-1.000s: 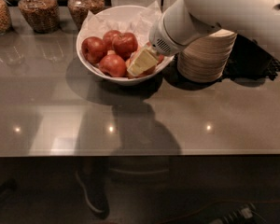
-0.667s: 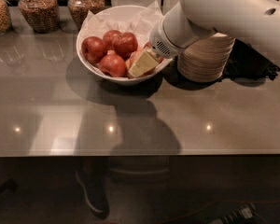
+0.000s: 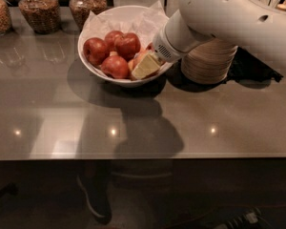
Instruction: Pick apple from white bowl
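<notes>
The white bowl (image 3: 109,80) stands at the back of the table, lined with crinkled white paper. It holds four darker red apples (image 3: 115,67) on its left side. The paler apple (image 3: 137,59) lies at the bowl's right side, mostly hidden. My gripper (image 3: 146,67) reaches down from the right into the bowl, right at the paler apple, its cream tip covering most of it. The white arm (image 3: 229,18) fills the upper right.
A stack of small cream bowls (image 3: 210,63) stands just right of the white bowl, under my arm. Three glass jars (image 3: 38,11) line the back left. The grey tabletop's (image 3: 62,123) front edge runs across the lower part of the view.
The gripper stays in the bowl at the paler apple; the arm has shifted only slightly. The apples have not moved.
</notes>
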Robot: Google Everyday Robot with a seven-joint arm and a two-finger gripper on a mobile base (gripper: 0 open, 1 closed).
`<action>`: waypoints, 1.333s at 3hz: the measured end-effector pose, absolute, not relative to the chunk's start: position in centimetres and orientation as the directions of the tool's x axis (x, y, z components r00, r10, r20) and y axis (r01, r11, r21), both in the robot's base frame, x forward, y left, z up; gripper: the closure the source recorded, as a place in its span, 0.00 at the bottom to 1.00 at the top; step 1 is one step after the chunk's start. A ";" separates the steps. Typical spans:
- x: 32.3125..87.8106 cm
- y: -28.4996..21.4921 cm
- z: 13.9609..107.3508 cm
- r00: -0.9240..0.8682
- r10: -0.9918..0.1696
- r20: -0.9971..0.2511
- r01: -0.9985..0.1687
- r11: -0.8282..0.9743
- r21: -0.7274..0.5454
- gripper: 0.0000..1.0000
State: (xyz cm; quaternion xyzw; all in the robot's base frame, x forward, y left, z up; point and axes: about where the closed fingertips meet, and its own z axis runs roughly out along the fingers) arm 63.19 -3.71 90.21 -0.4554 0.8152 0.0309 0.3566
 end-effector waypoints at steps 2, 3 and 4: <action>63.3 -3.9 89.5 -0.358 -0.710 -0.606 -0.756 0.601 -0.258 0.74; 63.0 -3.7 91.0 -0.340 -0.710 -0.617 -0.758 0.595 -0.267 0.97; 63.0 -3.5 94.2 -0.297 -0.695 -0.655 -0.757 0.589 -0.283 1.00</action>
